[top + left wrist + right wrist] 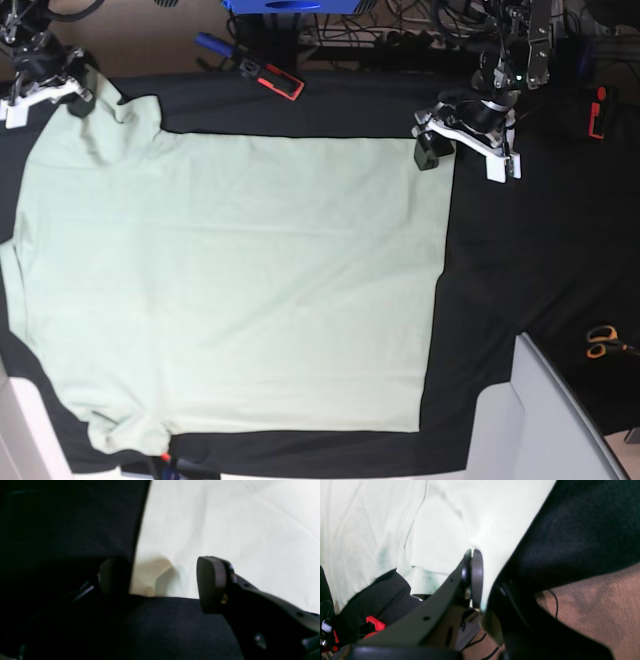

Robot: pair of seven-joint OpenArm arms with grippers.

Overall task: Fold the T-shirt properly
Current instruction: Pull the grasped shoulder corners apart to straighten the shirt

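Observation:
The pale mint-green T-shirt (pixel 240 280) lies spread flat on the black table cloth (pixel 520 250), neck end to the left. My left gripper (pixel 465 158) stands open at the shirt's far right hem corner. In the left wrist view its fingers (pixel 210 583) straddle that corner of the T-shirt (pixel 225 525), one over the cloth and one over the fabric. My right gripper (pixel 48 98) is at the far left sleeve. In the right wrist view the right gripper (pixel 472 577) has its pads pressed together on the edge of the T-shirt (pixel 460 517).
A red and black tool (pixel 272 78) lies at the table's far edge and a red item (pixel 597 112) at the far right. Orange scissors (pixel 600 340) rest at the right. A grey-white box (pixel 545 420) fills the near right corner. Brown floor (pixel 595 605) shows beyond the cloth.

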